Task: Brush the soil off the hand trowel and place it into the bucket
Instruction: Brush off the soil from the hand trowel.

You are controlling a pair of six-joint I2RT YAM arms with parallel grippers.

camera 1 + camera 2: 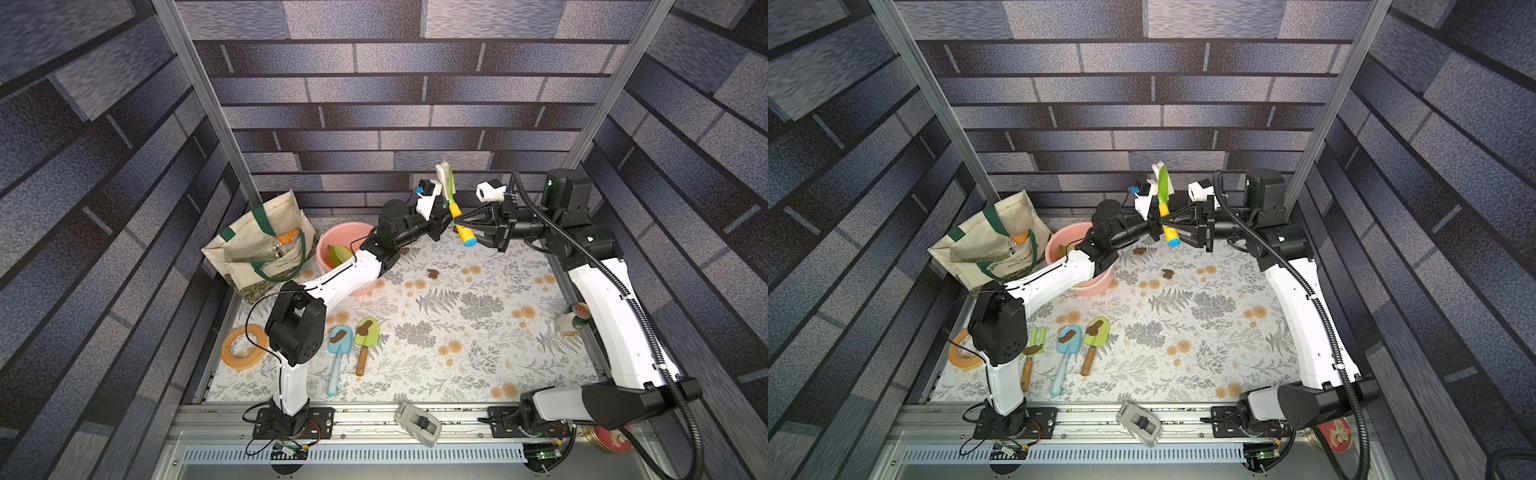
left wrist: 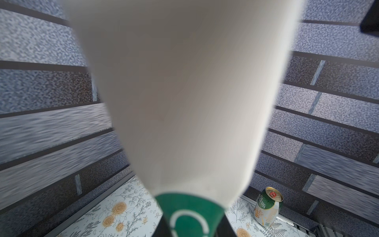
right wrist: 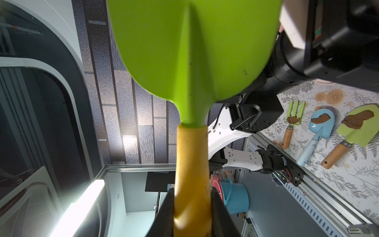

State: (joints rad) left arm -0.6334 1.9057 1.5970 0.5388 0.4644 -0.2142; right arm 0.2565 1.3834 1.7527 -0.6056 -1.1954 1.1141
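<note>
Trowel (image 3: 194,51) blade up, green blade, yellow handle pinched in right end effector (image 3: 192,215), left end effector (image 2: 190,225) clamped on white brush (image 2: 184,92)

Even light, blurred close-ups, warped edges

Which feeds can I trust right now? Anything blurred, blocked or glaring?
Left wrist view: the white brush fills the middle, out of focus; only the can at the edge is sharp. Right wrist view: the trowel blade is close and soft, with glare from a light strip. Both top views: evenly lit, sharp, no glare.
</note>
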